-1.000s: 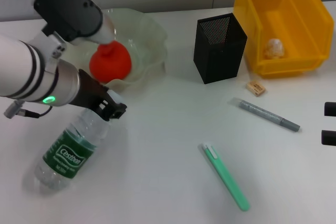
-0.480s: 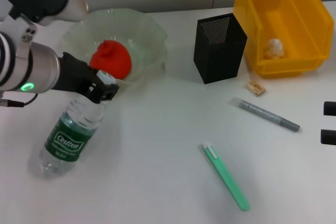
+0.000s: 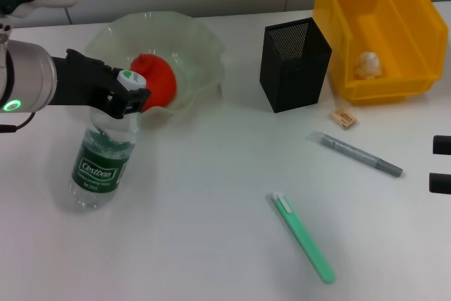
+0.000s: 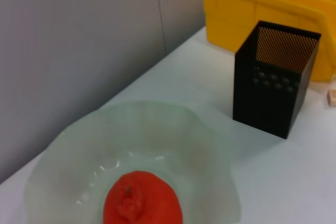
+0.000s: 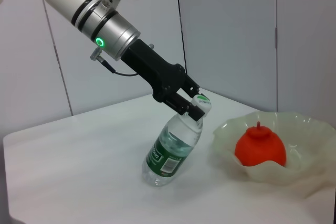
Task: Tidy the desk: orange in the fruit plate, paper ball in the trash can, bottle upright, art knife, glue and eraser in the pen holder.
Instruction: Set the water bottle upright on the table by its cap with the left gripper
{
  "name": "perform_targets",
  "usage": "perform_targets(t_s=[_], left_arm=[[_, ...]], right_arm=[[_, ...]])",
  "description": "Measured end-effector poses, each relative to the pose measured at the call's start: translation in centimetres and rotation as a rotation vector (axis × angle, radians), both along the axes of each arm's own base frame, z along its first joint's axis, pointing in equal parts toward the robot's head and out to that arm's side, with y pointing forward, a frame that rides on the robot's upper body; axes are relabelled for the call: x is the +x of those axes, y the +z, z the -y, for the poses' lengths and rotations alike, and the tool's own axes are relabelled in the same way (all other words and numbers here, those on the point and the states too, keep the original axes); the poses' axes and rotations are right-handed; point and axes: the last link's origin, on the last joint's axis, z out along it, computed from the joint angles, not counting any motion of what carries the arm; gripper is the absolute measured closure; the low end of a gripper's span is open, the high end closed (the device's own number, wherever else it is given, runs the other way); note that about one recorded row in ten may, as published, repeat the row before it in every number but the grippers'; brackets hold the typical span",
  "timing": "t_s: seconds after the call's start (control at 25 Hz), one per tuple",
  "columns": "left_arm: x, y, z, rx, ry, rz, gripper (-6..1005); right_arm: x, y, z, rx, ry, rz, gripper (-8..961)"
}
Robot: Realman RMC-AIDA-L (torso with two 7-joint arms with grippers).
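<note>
We see the left gripper clamped on the bottle at its cap, bottle tilted, base on the table beside the fruit plate. Orange sits in plate. Right gripper parked at the right edge; it is part open.

On the white desk, a grey pen-like stick with a clear cap lies at a slant, just in front of the black mesh pen holder and toward its right. A mint-green stick with a white end lies nearer still, well apart from the holder.
</note>
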Motion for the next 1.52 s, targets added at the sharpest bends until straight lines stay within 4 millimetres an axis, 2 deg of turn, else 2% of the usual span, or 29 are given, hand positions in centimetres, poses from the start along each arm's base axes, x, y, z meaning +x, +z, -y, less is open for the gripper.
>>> perform_targets(t_s=[0.76,1.52], left_arm=[[-0.2,1.4,0.4,0.048,-0.025,0.037,550],[-2.6,2.7,0.9,0.086,0.009,0.079,549]], right_arm=[[-0.1,0.1,-0.1,-0.004,-0.002,-0.001,472],[-0.3,0.0,-0.2,-0.008,-0.001,-0.001,485]])
